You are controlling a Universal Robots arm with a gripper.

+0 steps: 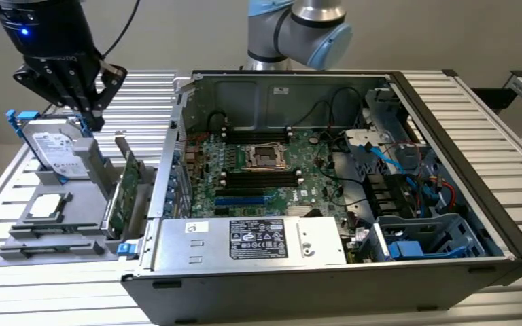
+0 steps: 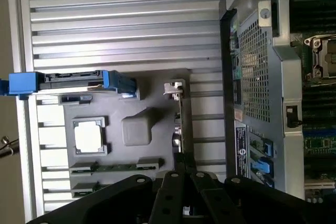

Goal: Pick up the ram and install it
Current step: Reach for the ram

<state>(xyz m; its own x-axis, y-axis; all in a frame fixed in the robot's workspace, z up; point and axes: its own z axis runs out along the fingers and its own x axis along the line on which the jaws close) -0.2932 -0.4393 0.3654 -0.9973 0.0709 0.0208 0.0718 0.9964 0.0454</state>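
Observation:
The ram (image 2: 116, 167) is a thin green stick lying in a slot of the grey fixture tray (image 2: 157, 124), held between two grey end clips. My gripper (image 1: 87, 117) hangs at the exterior view's upper left, above the tray (image 1: 25, 238) and close to the upright hard drive (image 1: 57, 146). In the wrist view its black fingers (image 2: 184, 176) meet with nothing between them. The open computer case (image 1: 478, 170) holds the motherboard (image 1: 261, 180) with its dark memory slots.
The tray also carries a processor (image 2: 89, 137), the hard drive with blue brackets (image 2: 73, 81) and a tall green expansion card (image 1: 130, 183) standing on edge between the tray and the case wall. Case power supply (image 1: 252, 239) sits at the front. Ribbed metal table (image 1: 515, 129) all around.

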